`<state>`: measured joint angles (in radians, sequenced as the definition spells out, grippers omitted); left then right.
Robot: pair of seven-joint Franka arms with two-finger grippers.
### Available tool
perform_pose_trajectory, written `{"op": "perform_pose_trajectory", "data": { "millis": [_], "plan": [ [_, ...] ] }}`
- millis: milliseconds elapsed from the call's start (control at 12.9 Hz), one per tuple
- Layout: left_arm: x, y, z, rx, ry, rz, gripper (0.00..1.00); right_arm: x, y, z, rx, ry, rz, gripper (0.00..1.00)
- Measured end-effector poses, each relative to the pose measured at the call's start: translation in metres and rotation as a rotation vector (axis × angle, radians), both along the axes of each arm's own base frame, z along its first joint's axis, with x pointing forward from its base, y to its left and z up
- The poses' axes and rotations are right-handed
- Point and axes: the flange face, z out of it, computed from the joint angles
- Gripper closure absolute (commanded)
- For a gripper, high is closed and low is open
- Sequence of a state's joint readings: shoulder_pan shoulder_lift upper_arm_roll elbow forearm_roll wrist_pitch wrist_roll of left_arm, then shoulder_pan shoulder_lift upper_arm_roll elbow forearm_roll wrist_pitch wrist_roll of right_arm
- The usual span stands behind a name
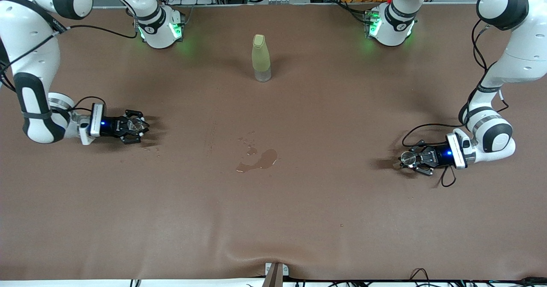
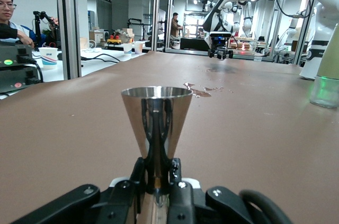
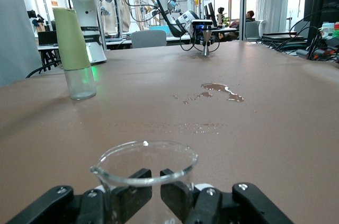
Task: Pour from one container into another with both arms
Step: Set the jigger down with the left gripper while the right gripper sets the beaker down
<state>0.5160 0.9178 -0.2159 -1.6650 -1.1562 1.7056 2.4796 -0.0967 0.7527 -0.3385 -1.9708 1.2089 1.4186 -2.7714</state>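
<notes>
My left gripper is low over the table at the left arm's end, shut on the narrow waist of an upright steel cone-shaped measuring cup. The left wrist view has the cup rising straight up from between the fingers of that gripper. At the right arm's end my right gripper is just as low and holds a clear glass beaker. Its wide rim with a spout stands over the close-set fingers of the right gripper.
A tall pale yellow-green bottle with a clear base stands mid-table toward the arms' bases, also in the wrist views. A brown spill with scattered drops wets the cloth at the table's middle.
</notes>
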Motion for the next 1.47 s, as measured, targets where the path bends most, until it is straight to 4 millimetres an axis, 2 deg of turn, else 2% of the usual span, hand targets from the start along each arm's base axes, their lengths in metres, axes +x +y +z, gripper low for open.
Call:
{"op": "perform_pose_trajectory", "data": {
  "millis": [77, 155, 232, 542, 697, 852, 930, 1085, 1162, 1240, 1317, 1472],
  "plan": [
    [-0.001, 0.004, 0.0, 0.0, 0.0, 0.005, 0.91, 0.0, 0.005, -0.006, 0.003, 0.004, -0.003, 1.0],
    [-0.002, 0.006, -0.002, -0.001, 0.003, 0.007, 0.67, 0.0, 0.008, -0.012, -0.001, 0.008, -0.006, 1.0],
    [-0.003, 0.006, -0.003, -0.002, 0.005, 0.006, 0.64, 0.0, 0.01, -0.017, -0.004, 0.01, -0.01, 1.0],
    [-0.003, 0.005, -0.004, -0.007, 0.007, 0.003, 0.64, 0.0, 0.011, -0.03, -0.029, 0.015, -0.02, 1.0],
    [-0.004, 0.003, -0.007, -0.01, 0.01, 0.0, 0.44, -0.002, 0.01, -0.035, -0.039, 0.019, -0.023, 1.0],
    [-0.005, 0.003, -0.009, -0.012, 0.013, 0.001, 0.31, -0.003, 0.009, -0.04, -0.046, 0.026, -0.026, 1.0],
    [-0.005, 0.004, -0.008, -0.011, 0.01, 0.002, 0.28, -0.004, 0.009, -0.042, -0.046, 0.028, -0.028, 0.89],
    [0.0, 0.01, -0.004, 0.011, -0.01, -0.012, 0.27, -0.004, 0.009, -0.044, -0.042, 0.031, -0.036, 0.4],
    [0.006, 0.017, 0.002, 0.031, -0.025, -0.019, 0.26, -0.004, 0.01, -0.045, -0.041, 0.035, -0.037, 0.22],
    [0.013, 0.029, 0.011, 0.056, -0.029, -0.02, 0.25, -0.004, 0.01, -0.045, -0.04, 0.046, -0.039, 0.08],
    [0.02, 0.046, 0.023, 0.098, -0.017, -0.026, 0.25, -0.004, 0.011, -0.045, -0.039, 0.057, -0.042, 0.0],
    [0.031, 0.09, 0.052, 0.213, 0.031, -0.034, 0.23, -0.004, 0.01, -0.045, -0.039, 0.065, -0.043, 0.0]
  ]
}}
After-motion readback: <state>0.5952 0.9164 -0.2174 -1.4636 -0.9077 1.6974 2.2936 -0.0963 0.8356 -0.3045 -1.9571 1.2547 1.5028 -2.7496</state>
